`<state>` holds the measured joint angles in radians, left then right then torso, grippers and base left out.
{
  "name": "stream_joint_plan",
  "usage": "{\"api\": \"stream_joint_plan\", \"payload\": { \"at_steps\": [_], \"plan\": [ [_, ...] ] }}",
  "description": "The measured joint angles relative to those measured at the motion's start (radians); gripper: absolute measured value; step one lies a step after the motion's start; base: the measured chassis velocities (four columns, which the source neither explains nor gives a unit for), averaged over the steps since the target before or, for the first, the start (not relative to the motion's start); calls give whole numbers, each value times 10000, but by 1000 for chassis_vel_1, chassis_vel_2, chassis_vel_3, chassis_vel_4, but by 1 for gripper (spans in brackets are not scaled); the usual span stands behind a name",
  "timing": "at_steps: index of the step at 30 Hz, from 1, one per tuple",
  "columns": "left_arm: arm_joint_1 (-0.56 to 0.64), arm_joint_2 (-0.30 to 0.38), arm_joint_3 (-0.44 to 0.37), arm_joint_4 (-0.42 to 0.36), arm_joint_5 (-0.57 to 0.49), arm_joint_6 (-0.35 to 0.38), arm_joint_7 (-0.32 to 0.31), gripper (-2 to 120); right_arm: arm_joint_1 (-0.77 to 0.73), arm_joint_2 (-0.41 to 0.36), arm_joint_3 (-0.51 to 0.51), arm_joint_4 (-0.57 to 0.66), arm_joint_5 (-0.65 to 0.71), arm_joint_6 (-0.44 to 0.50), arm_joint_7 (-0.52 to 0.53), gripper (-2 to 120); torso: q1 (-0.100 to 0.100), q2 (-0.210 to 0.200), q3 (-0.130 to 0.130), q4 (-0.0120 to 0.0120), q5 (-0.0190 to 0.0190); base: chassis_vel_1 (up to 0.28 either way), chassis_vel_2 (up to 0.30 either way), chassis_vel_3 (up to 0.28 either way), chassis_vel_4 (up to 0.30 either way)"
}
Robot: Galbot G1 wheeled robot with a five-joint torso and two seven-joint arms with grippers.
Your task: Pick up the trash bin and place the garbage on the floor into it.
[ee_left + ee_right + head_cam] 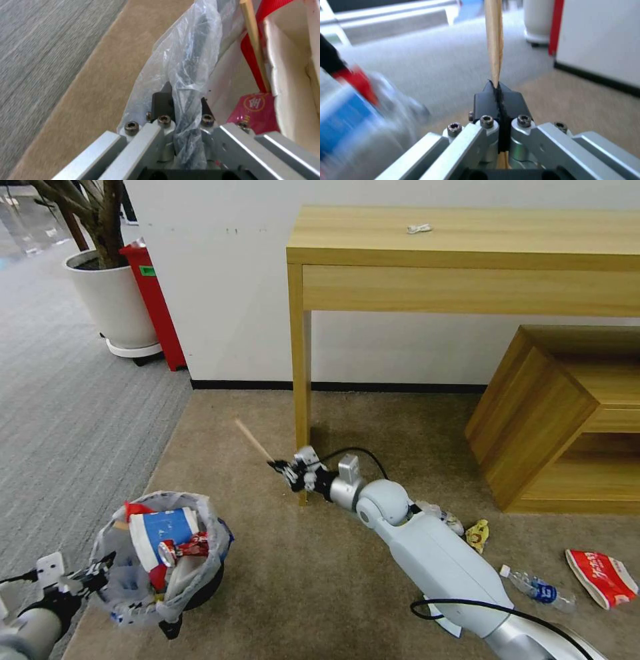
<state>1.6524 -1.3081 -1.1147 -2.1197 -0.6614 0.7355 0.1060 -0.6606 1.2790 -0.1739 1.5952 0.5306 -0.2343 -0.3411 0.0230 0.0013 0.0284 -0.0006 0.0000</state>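
The beige carpet (320, 580) ends at a straight seam with grey ribbed carpet (73, 400) on the trash bin's far-left side, and at a black skirting under the white wall behind the table leg (300, 380); open carpet lies between the bin and that leg. My right arm reaches forward low over the floor, its right gripper (279, 465) just beside the table leg, pads pressed together on the wooden stick (253, 440), which juts out toward the seam, tilted up off the carpet. In the right wrist view the stick (494, 45) runs straight out from between the closed pads. My left gripper (100, 570) sits at the near-left side of the trash bin (163, 560), clamped on the bag-covered rim; the left wrist view shows the crinkled plastic bag (186, 75) and rim pinched between the fingers (160, 102). The bin holds a blue-white paper cup (163, 530), a crushed red can (183, 548) and red wrappers, heaped above the rim. Right of my right arm, still on the carpet: a yellow wrapper (477, 535), a clear bottle (537, 588) and a red-white carton (603, 577), well apart from the bin. A low wooden shelf unit (553, 427) stands beyond them, closing off that side.
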Motion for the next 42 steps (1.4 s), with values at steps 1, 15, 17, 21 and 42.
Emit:
{"api": "stream_joint_plan", "payload": {
  "at_steps": [1, 15, 17, 21, 42],
  "plan": [
    [-47, 145, 143, 0, 0, 0, -10, 0, 40, 67, -39, 302, 118, -60, 114, 0, 0, 0, 0, 0, -1, 0, 0, 0, 0],
    [-1101, 1747, 2493, 115, -116, 0, -567, 0, 152, 45, -354, 2296, 681, -599, 623, 0, 0, 0, 0, -3, 0, 0, 0, 0, 0],
    [-1320, 1869, 2935, 130, -194, 0, -720, 0, 75, -18, -412, 2334, 670, -618, 625, 0, 0, 0, 1, -3, 0, 0, 0, 0, 0],
    [-1521, 2094, 3391, 116, -383, -1, -931, 0, -101, -69, -487, 2190, 516, -618, 597, 0, 0, 0, 0, -2, 0, 0, 0, 0, 0],
    [-1237, 2681, 3289, -433, -1531, -2, -1468, 0, -1011, 219, -1047, 1045, -374, -248, 476, 0, -1, 2, 0, -1, 0, 0, 0, 0, 0]
  ]
}}
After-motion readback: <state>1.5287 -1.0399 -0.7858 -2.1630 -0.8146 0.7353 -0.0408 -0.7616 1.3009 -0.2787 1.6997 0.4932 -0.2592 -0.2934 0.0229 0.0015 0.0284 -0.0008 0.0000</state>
